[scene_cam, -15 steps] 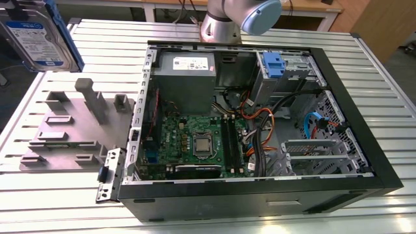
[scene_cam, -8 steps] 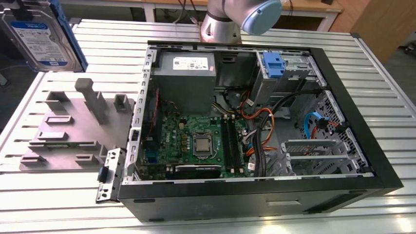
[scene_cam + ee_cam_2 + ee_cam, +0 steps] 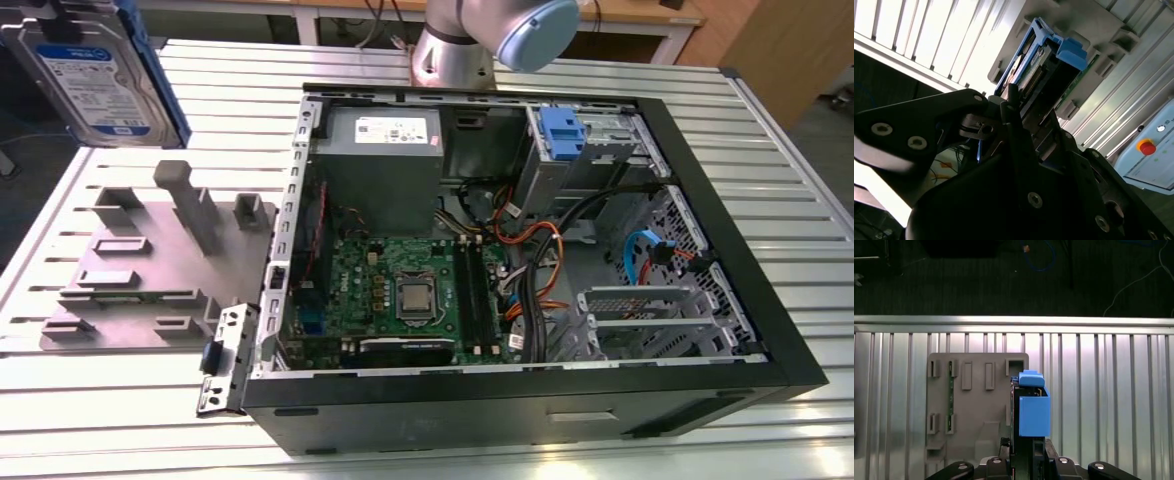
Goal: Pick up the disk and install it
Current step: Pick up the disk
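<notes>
1. A ribbed aluminium table (image 3: 120, 400) carries an open computer case (image 3: 534, 250). At the exterior view's left, a grey fixture plate (image 3: 147, 270) lies just beside the case.
2. The disk (image 3: 94, 75) hangs upright in the air, clear of the table, at the exterior view's upper left, with its label showing.
3. In the first wrist view the gripper (image 3: 1024, 452) is closed tight on one end of the disk, a finger against each flat face.
4. The disk's blue side rail (image 3: 1034, 415) points away from the gripper, over the fixture plate's edge.
5. Inside the case sits a drive cage (image 3: 587, 140) with a blue tab.

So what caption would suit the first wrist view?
Jaws hold the blue-railed silver-grey metal disk edge-on above a grey moulded fixture.
</notes>
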Tool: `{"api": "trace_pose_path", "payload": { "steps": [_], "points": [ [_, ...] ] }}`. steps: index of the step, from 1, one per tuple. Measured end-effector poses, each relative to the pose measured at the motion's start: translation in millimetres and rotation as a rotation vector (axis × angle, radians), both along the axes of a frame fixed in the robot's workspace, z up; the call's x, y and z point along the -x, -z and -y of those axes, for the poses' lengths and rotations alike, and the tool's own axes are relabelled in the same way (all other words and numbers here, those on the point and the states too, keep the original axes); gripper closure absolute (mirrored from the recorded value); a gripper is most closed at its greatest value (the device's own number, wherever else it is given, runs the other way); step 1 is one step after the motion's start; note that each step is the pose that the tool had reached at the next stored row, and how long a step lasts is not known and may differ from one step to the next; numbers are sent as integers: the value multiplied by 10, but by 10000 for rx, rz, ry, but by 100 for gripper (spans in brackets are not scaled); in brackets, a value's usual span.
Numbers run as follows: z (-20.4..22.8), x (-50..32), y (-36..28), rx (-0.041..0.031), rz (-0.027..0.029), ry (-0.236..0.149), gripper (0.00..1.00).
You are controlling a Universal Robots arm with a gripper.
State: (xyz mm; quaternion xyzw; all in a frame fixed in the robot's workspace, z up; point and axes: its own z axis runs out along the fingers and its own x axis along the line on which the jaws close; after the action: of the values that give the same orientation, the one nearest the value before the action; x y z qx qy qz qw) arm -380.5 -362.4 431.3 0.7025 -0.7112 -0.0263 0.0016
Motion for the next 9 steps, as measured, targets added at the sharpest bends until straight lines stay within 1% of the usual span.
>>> {"api": "trace_pose_path", "payload": {
  "steps": [9],
  "points": [
    [0,-151,0,0,0,1,65]
  ]
}}
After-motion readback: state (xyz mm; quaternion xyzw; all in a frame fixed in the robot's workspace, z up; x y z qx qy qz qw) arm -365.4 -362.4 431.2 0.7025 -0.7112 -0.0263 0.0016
